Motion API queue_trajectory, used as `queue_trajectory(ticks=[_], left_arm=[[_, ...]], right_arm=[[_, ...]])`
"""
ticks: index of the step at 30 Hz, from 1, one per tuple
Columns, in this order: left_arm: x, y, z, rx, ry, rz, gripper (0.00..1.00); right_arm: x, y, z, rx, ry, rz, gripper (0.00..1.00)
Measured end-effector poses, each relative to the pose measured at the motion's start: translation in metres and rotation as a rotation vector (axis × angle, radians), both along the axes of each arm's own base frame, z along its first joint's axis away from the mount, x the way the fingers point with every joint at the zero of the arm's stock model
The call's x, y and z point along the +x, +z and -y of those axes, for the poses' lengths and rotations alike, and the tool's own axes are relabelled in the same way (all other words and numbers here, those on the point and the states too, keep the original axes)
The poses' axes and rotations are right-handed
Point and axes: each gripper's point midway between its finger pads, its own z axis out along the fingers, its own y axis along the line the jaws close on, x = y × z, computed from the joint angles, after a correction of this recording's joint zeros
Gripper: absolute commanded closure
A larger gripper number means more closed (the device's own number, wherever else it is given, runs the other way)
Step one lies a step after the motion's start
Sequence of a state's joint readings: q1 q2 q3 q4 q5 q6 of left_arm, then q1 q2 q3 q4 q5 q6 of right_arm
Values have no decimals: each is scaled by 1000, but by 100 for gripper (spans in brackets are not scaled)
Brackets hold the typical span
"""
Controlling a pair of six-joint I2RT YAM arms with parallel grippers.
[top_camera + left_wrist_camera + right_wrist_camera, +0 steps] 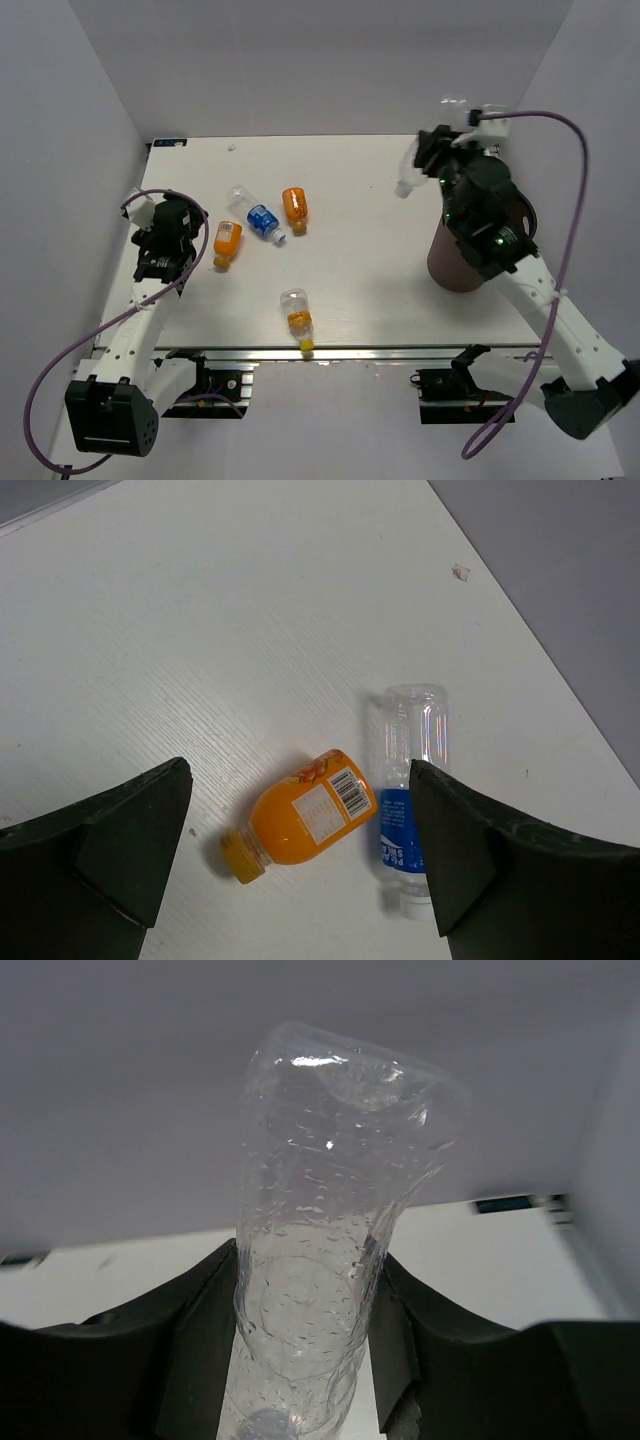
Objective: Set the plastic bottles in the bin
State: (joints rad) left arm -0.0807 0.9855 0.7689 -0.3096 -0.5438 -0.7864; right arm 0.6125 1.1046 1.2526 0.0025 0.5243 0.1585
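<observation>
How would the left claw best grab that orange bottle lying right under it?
Probably from above, pinching across the body of the orange bottle, since it lies on its side. Stay toward the cap: the blue-label bottle crowds its base.

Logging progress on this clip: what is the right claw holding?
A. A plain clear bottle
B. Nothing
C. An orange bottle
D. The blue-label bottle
A: in the wrist view the right claw is shut around a plain clear bottle, while the blue-label bottle lies on the table.
</observation>
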Motion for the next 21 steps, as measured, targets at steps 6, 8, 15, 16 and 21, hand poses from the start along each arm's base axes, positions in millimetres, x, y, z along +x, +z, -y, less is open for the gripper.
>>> queue_trajectory(ticks=[6, 8, 15, 16, 21], left_arm=[[1, -1, 2, -3, -11, -4, 2], [1, -1, 2, -3, -13, -5, 2], [1, -2, 2, -3, -15, -7, 2], [1, -2, 2, -3, -15, -8, 2], [1, -3, 3, -3, -15, -9, 2]], right_arm=[[-12, 22, 130, -79, -532, 69, 67], [-15, 5, 157, -122, -658, 22, 60], [-17, -75, 192, -251, -817, -178, 11], [-19, -80, 195, -266, -826, -197, 11], [-21, -78, 199, -275, -837, -216, 11]])
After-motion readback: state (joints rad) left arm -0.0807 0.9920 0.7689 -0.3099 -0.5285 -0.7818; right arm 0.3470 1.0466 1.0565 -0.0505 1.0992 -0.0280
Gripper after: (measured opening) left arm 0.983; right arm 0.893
